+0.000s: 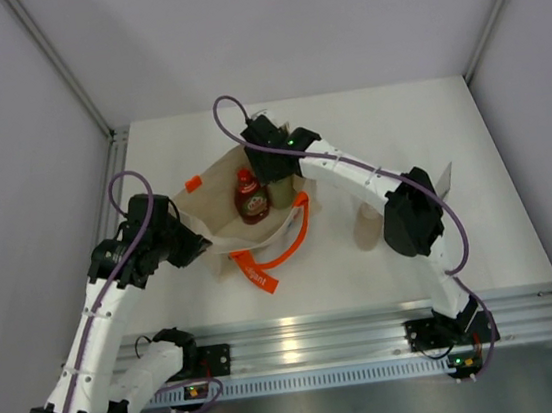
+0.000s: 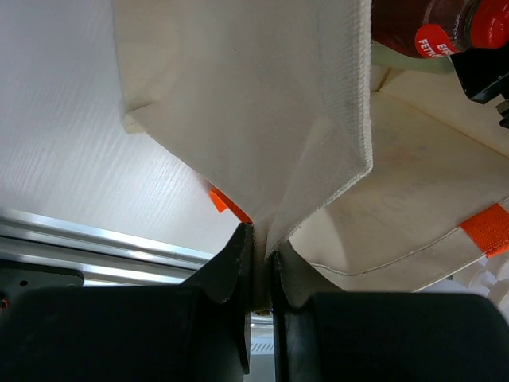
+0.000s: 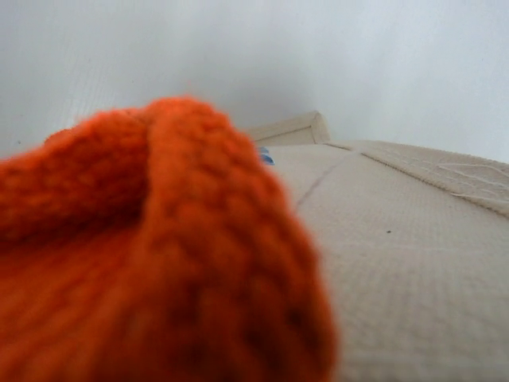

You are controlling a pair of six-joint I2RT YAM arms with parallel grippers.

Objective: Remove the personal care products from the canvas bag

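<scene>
The beige canvas bag (image 1: 218, 212) lies open on the left half of the table, with an orange strap handle (image 1: 301, 220) trailing at its front. My left gripper (image 1: 198, 244) is shut on the bag's near-left rim; the left wrist view shows canvas (image 2: 262, 143) pinched between the fingers (image 2: 231, 267). My right gripper (image 1: 272, 159) is at the bag's far rim. An orange strap (image 3: 151, 255) fills the left part of the right wrist view and hides the fingers. A dark red bottle with a red cap (image 1: 248, 198) lies in the bag and also shows in the left wrist view (image 2: 421, 24). A grey-green shape (image 1: 281, 194) sits beside it.
A tan bottle (image 1: 366, 224) is on the table to the right of the bag, close to my right arm's elbow (image 1: 410, 212). A small beige object (image 1: 444, 180) shows behind that elbow. An aluminium rail (image 1: 352, 330) runs along the near edge.
</scene>
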